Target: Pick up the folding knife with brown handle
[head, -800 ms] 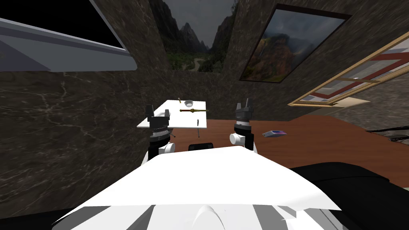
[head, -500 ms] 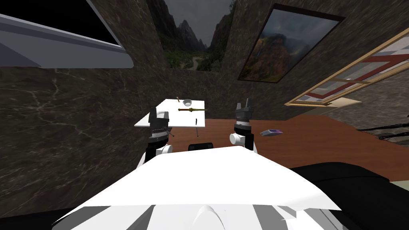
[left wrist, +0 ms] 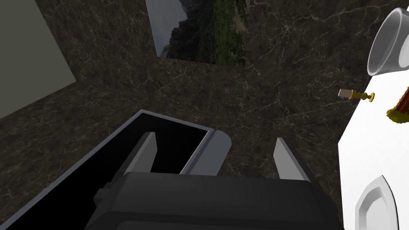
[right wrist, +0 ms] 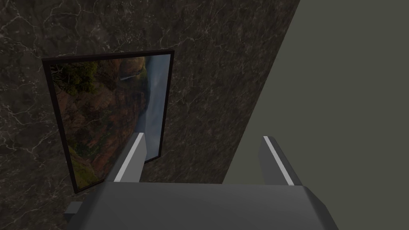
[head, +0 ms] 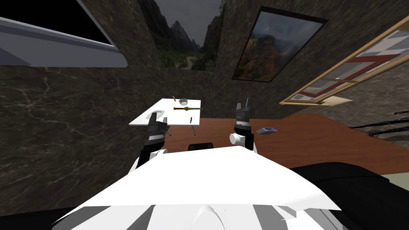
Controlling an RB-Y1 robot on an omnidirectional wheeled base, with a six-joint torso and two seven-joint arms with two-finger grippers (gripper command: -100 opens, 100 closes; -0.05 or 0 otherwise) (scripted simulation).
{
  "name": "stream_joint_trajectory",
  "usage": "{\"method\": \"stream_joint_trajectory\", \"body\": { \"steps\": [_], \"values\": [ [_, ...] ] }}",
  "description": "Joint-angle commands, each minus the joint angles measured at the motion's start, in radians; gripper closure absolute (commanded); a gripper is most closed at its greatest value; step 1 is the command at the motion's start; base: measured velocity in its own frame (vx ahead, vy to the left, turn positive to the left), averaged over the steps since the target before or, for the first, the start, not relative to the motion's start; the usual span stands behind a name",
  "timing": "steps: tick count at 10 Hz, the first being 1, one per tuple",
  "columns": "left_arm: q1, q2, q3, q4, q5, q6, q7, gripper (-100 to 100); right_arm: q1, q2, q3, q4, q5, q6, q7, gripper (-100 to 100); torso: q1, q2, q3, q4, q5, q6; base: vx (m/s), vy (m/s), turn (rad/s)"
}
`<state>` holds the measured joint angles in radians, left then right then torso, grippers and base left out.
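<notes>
Though slim, long brown-gold knife [head: 187,108]

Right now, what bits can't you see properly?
- Head view: the small things on the white table are too tiny to tell what each is. The dark sliver has no clear shape.
- Head view: the left end effector covers part of the round dish.
- Left wrist view: the picture's edge cuts off the bowl and the brown, gold-ended thing.

White table [head: 175,116], dk veined wall [head: 60,131], red-brn floor [head: 319,139]
</notes>
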<state>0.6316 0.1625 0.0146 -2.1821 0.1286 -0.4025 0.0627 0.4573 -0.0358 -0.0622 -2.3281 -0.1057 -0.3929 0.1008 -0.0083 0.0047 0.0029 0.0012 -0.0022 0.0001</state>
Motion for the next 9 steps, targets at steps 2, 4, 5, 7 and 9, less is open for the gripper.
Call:
{"method": "stream_joint_trajectory", "body": {
  "steps": [2, 4, 5, 7, 9],
  "values": [
    [0.027, 0.036, 0.043, 0.025, 0.068, 0.087, 0.018, -100, 0.0, 0.0, 0.0, 0.0, 0.0, 0.0, 0.0, 0, 0.001, -0.002, -0.001, 0.0, 0.0, 0.0, -0.034, -0.139, -0.035],
    [0.042, 0.049, 0.063, 0.036, 0.1, 0.142, 0.027, -100, 0.0, 0.0, 0.0, 0.0, 0.0, 0.0, 0.0, 0, -0.005, -0.002, -0.001, -0.001, -0.001, 0.0, -0.028, -0.18, -0.007],
    [0.057, 0.062, 0.083, 0.048, 0.133, 0.176, 0.039, -100, 0.0, 0.0, 0.0, 0.0, 0.0, 0.0, 0.0, 0, -0.002, -0.003, -0.002, -0.001, 0.0, 0.0, -0.004, -0.141, -0.021],
    [0.071, 0.074, 0.104, 0.061, 0.166, 0.229, 0.053, -100, 0.0, 0.0, 0.0, 0.0, 0.0, 0.0, 0.0, 0, 0.001, -0.004, -0.002, -0.001, 0.0, 0.0, -0.008, -0.112, -0.013],
    [0.085, 0.086, 0.126, 0.073, 0.2, 0.283, 0.069, -100, 0.0, 0.0, 0.0, 0.0, 0.0, 0.0, 0.0, 0, 0.002, -0.004, -0.002, -0.001, 0.0, 0.0, 0.0, -0.104, -0.007]
  ]
}}
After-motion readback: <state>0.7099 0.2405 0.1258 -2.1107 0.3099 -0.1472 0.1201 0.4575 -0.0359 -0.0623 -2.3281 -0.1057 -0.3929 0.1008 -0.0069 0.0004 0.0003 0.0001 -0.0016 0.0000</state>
